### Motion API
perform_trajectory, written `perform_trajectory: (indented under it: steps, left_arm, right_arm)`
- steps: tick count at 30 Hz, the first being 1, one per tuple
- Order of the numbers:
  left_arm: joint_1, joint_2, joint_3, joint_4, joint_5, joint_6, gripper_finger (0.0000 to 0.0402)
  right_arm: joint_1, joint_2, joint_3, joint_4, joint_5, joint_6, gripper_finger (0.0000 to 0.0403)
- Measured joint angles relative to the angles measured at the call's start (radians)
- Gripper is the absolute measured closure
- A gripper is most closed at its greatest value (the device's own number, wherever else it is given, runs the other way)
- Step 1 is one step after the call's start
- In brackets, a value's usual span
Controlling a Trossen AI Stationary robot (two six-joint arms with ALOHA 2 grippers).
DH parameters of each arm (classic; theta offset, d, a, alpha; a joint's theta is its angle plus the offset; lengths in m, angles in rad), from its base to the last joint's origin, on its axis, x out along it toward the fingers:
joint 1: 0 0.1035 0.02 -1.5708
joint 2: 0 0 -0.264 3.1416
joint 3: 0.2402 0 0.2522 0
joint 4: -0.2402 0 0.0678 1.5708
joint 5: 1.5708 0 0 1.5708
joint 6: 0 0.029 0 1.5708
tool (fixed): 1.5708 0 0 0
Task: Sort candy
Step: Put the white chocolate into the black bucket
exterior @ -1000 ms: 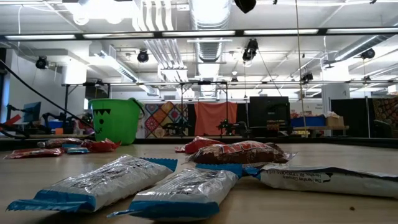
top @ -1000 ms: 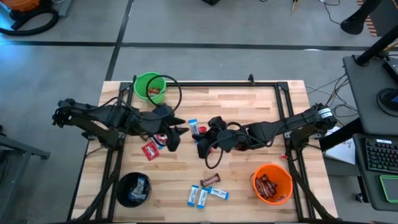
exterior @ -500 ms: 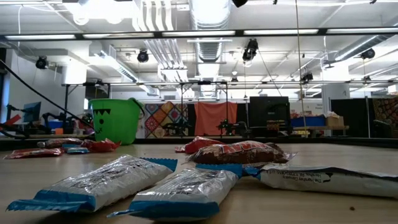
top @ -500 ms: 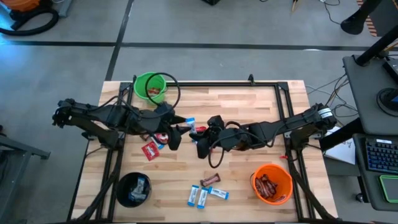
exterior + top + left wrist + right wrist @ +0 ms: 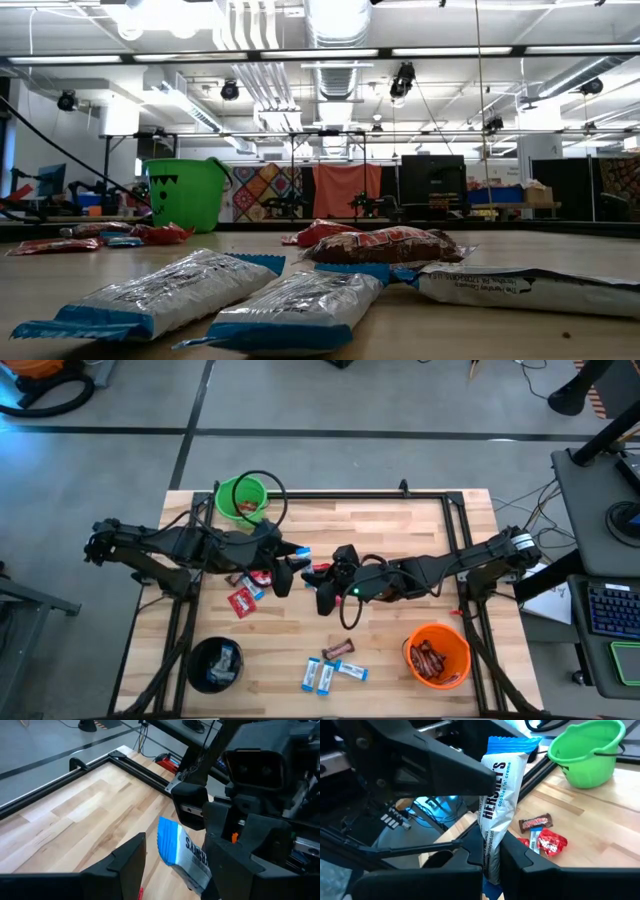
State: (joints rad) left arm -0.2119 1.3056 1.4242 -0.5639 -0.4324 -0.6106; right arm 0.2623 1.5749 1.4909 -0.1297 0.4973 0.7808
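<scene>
Frame centre: right tool (image 5: 491, 851) pinches a blue-and-white candy (image 5: 497, 800) upright; left tool (image 5: 172, 857), spread, probably brackets its top.

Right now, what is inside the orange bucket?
The orange bucket holds a pile of dark brown bars, seen from the high view. No red or blue-and-white packets show on top; whatever lies beneath the pile is covered.

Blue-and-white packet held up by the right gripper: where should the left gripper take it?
The blue-and-white packet stands upright, its lower part pinched in the right gripper. So grip the free upper end, flat faces between the fingers, coming from the left arm's side, where the open left gripper straddles it.
</scene>
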Motion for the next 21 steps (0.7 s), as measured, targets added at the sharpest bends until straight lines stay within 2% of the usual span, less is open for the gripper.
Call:
perform_trajectory:
  steps: [4, 8, 12, 18, 21]
  left_arm:
    - [0.002, 0.0, 0.0, 0.008, 0.0, 0.007, 0.022]
    - [0.003, 0.0, 0.0, 0.007, 0.006, 0.01, 0.0244]
    - [0.005, 0.0, 0.0, 0.008, 0.024, 0.022, 0.029]
    - [0.006, 0.0, 0.0, 0.011, 0.035, 0.031, 0.0382]
    - [0.006, 0.0, 0.0, 0.014, 0.036, 0.037, 0.039]
  right_arm:
    - [0.0, 0.0, 0.013, 0.002, 0.001, -0.023, 0.039]
    - [0.0, 0.0, 0.019, -0.004, 0.0, -0.037, 0.039]
    - [-0.001, 0.0, 0.019, -0.007, 0.0, -0.038, 0.039]
    - [-0.001, 0.0, 0.019, -0.017, 0.004, -0.038, 0.039]
    - [-0.001, 0.0, 0.019, -0.018, 0.005, -0.037, 0.039]
